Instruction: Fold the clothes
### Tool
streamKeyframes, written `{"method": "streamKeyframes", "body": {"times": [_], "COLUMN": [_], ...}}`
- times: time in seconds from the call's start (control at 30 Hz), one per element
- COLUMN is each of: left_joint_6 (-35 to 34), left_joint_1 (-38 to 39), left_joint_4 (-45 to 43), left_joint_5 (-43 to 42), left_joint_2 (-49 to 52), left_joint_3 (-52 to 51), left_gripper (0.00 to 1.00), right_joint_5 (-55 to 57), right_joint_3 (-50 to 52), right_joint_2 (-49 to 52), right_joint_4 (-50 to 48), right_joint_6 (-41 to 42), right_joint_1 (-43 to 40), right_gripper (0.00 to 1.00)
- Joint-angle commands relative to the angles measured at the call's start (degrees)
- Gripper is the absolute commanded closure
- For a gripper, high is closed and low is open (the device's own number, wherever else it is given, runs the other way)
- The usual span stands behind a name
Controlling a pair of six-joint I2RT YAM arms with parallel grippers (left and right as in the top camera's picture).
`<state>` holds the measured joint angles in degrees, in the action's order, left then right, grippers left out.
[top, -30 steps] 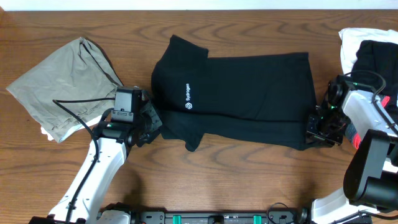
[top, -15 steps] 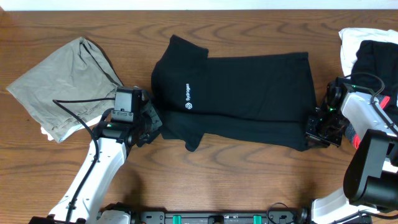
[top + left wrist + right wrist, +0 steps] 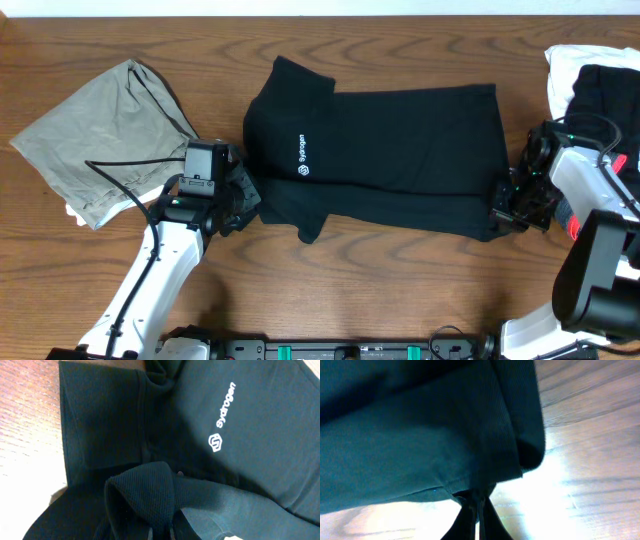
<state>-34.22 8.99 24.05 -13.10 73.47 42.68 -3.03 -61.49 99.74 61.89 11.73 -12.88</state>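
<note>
- Change: the right gripper (image 3: 503, 213) has closed over the last second. Its jaws were apart and are now pinched together on the lower-right hem corner of the black shirt (image 3: 400, 150).
- The right wrist view confirms it. The fingers (image 3: 470, 522) meet at bottom centre with the hem edge running into them, and bare table (image 3: 590, 435) shows to the right.
- The left gripper (image 3: 243, 200) is unchanged. It stays clamped on a raised fold of the shirt at the lower-left edge, seen bunched at the bottom of the left wrist view (image 3: 145, 495).
- The shirt itself hasn't moved. Apart from the fold held up by the left gripper, it lies flat mid-frame in the overhead, with the logo (image 3: 303, 158) facing up left of centre and no new lift or crease yet.
- The other clothes are untouched. The olive-grey garment (image 3: 90, 140) sits upper left, and the white garment (image 3: 565, 70) sits upper right with a dark piece on top of it.
- Meaning: both ends of the near edge are now held, so the grasp phase looks complete.
- Likely next is the right gripper opening and letting go of the corner.
- Risk: the right pinch looks shallow, at the very corner, so it could slip.
</note>
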Motion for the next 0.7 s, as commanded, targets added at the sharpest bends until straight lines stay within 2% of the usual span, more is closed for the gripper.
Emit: {"method": "streamKeyframes", "body": {"times": [0.0, 0.23, 0.67], "left_joint_6": [1.16, 1.57, 1.53], "left_joint_1": [-0.46, -0.57, -0.57], "left_joint_4": [-0.2, -4.57, -11.04], "left_joint_5": [0.72, 0.79, 6.43], "left_joint_2": [-1.9, -6.54, -4.96], "left_joint_3": [1.4, 1.42, 1.4], "left_gripper": [0.94, 0.94, 0.94], "right_joint_5": [-0.24, 0.24, 2.4], "right_joint_3": [-3.43, -6.05, -6.05], "right_joint_2": [-5.22, -12.04, -11.98], "right_joint_4": [0.55, -1.22, -10.01], "right_joint_6": [0.24, 0.61, 2.89], "right_joint_1": [-0.57, -0.59, -0.61], "right_gripper": [0.99, 0.99, 0.99]}}
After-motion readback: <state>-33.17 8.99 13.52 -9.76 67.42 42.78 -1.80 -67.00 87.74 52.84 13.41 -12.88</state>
